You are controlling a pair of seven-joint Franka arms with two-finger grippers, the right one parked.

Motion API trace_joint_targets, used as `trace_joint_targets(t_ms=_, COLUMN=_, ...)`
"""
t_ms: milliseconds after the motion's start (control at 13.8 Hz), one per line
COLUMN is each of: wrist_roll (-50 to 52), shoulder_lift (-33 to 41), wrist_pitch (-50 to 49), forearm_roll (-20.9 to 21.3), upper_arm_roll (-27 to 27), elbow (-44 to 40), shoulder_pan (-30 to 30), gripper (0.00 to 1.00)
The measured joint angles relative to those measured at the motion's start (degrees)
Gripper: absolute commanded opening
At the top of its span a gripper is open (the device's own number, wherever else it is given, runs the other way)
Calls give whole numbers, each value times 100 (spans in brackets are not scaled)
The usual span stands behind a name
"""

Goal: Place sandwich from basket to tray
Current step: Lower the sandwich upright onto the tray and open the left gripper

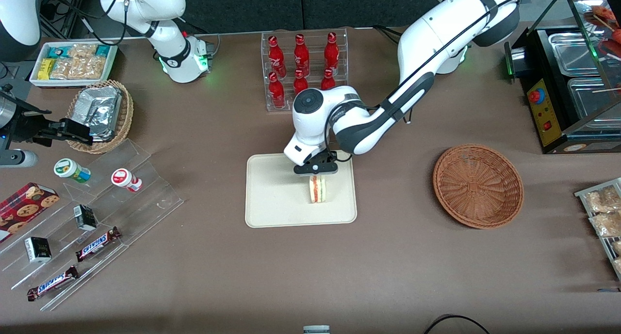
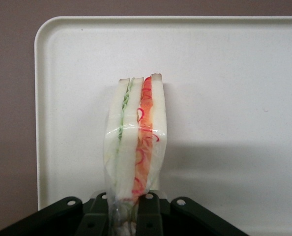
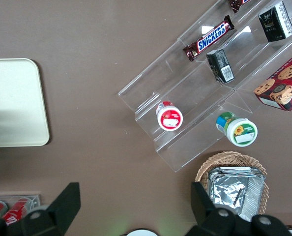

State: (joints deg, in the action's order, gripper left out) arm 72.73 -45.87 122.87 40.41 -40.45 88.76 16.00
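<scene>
Over the tray (image 1: 271, 198), we logged our pincer (image 1: 316, 175) clamped on the upright sandwich (image 1: 318, 189); basket (image 1: 478, 185) well apart.

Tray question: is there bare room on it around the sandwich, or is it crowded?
Roomy. The tray holds only the sandwich, pinched by the gripper above it. Bare tray surface lies toward the parked arm's end and nearer the front camera. The crowded part is the edge by the bottle rack, under the arm.

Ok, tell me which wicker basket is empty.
The reddish-brown basket toward the working arm's end is empty; the tan basket holds foil packets. The gripper holds the sandwich over the tray.
</scene>
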Motion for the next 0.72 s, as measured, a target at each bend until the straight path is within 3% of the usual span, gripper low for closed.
trace_joint_targets(t_ms=145, wrist_roll=0, shoulder_lift=-49, wrist_pitch=1, forearm_roll=16, upper_arm_roll=7, elbow=-1, shoulder_pan=2, gripper=2)
trace_joint_targets(t_ms=217, wrist_roll=0, shoulder_lift=-75, wrist_pitch=1, forearm_roll=68, upper_arm_roll=8, elbow=-1, shoulder_pan=3, gripper=9)
trace_joint_targets(t_ms=361, wrist_roll=0, shoulder_lift=-135, wrist_pitch=2, forearm_roll=186, upper_arm_roll=8, elbow=-2, shoulder_pan=5, gripper=76)
trace_joint_targets(t_ms=434, wrist_roll=1, shoulder_lift=-161, wrist_pitch=4, forearm_roll=208, upper_arm_roll=9, elbow=-3, shoulder_pan=5, gripper=98)
trace_joint_targets(t_ms=723, wrist_roll=4, shoulder_lift=-176, wrist_pitch=6, forearm_roll=213, upper_arm_roll=10, elbow=-69, shoulder_pan=6, gripper=99)
